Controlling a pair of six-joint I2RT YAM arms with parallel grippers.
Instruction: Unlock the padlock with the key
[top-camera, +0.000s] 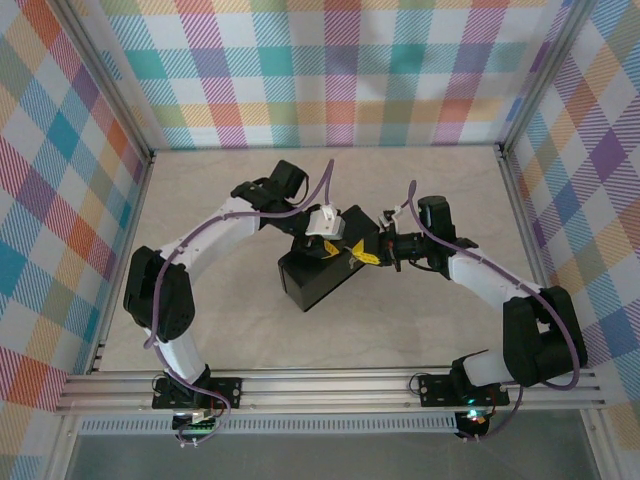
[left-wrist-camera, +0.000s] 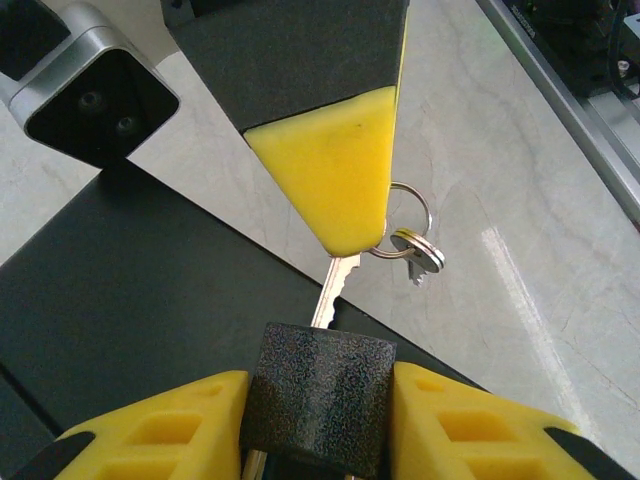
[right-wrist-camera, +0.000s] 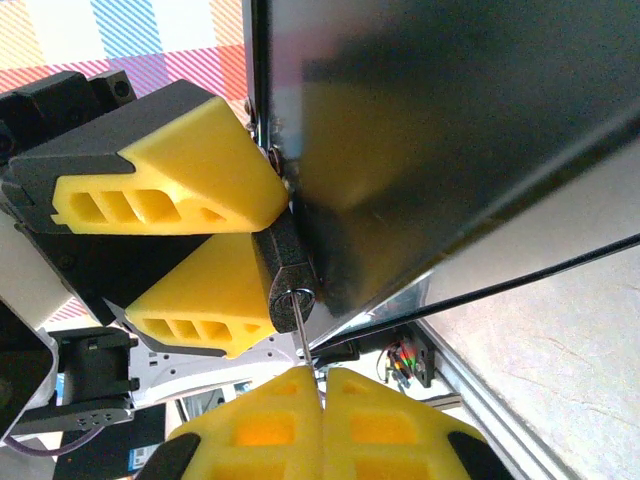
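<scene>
Right gripper (right-wrist-camera: 320, 385) is pinched shut on the key (left-wrist-camera: 335, 285), gripping it by the head. A spare key (left-wrist-camera: 418, 255) dangles on the ring off to one side. Left gripper (left-wrist-camera: 320, 440) is clamped on the padlock (left-wrist-camera: 320, 370), its dark speckled body squeezed between both pads. The lock sits right at the edge of the black box (left-wrist-camera: 150, 290), above the table (left-wrist-camera: 520, 200).

What matters: the blade runs straight from the right fingers into the lock's keyhole face, and the tip looks seated. Grippers sit nose to nose with the key bridging them. Key's long axis lines up with the lock body's and roughly with the right wrist.

My read: insertion isn't done yet. Next is a push along that axis by the right arm while the left holds the body fixed. Off-axis tilt could bind the thin blade, or the head could slip in the pads.
</scene>
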